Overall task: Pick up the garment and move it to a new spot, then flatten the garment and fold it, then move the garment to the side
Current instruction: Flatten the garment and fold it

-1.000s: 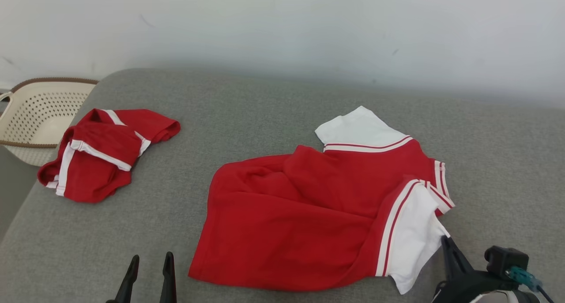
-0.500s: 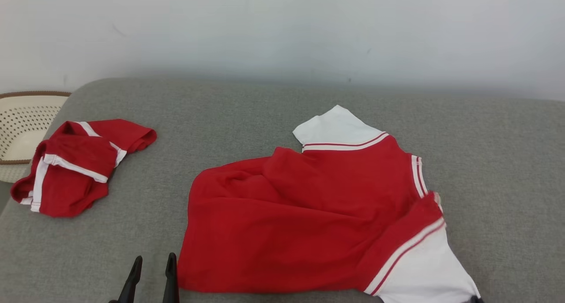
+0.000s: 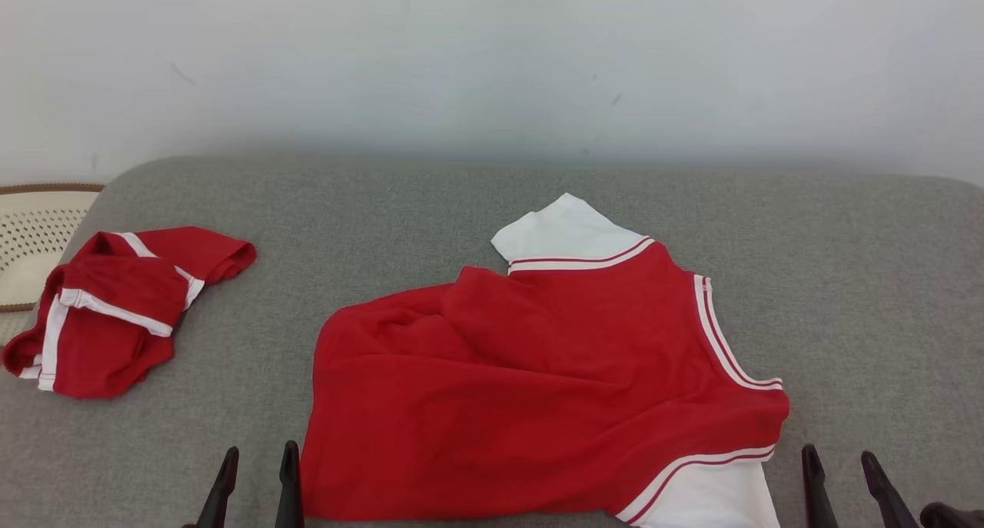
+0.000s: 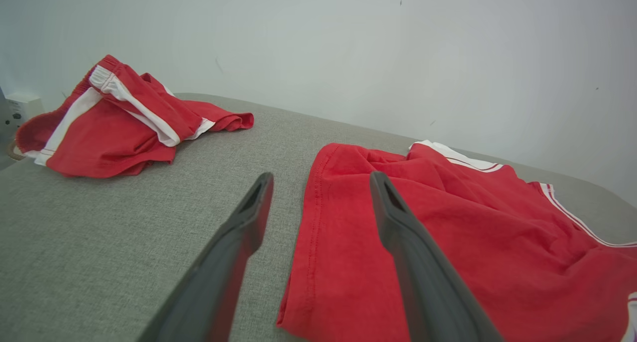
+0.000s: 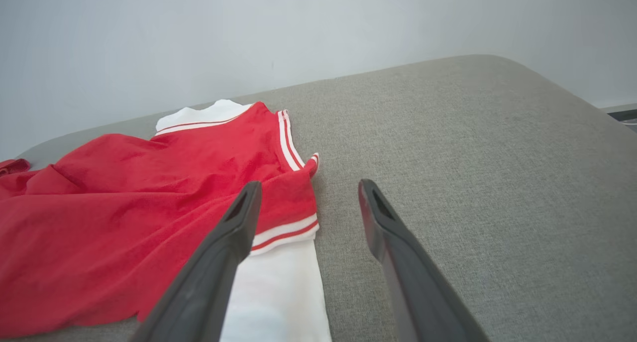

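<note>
Garment (image 3: 538, 390), a red shirt with white sleeves and striped trim, is lying spread on the grey padded surface (image 3: 400, 205) between my 2 grippers, with wrinkles running across its middle.

My left gripper (image 3: 260, 447) is hanging at the shirt's near hem corner. Its jaws are standing wide apart and gripping nothing. In the left wrist view the stitched hem edge is running up between my 2 fingers, with bare grey fabric lying under the left one and red cloth lying under the right one. Neither tip is touching the cloth.

My right gripper (image 3: 838, 453) is hanging just to the right of the near white sleeve (image 3: 707, 501). Its jaws are also parted and holding nothing. In the right wrist view my left finger is crossing over that sleeve's striped band, while my right finger is pointing over bare grey surface.

Ahead of both grippers, the far white sleeve (image 3: 561, 232) is sticking out from the shirt's far edge.

Well to the left of my left gripper and farther ahead, a crumpled red-and-white bundle (image 3: 115, 313) is lying apart from the shirt. Left of that, a perforated cream basket (image 3: 31, 228) is sitting off the edge of the surface.
</note>
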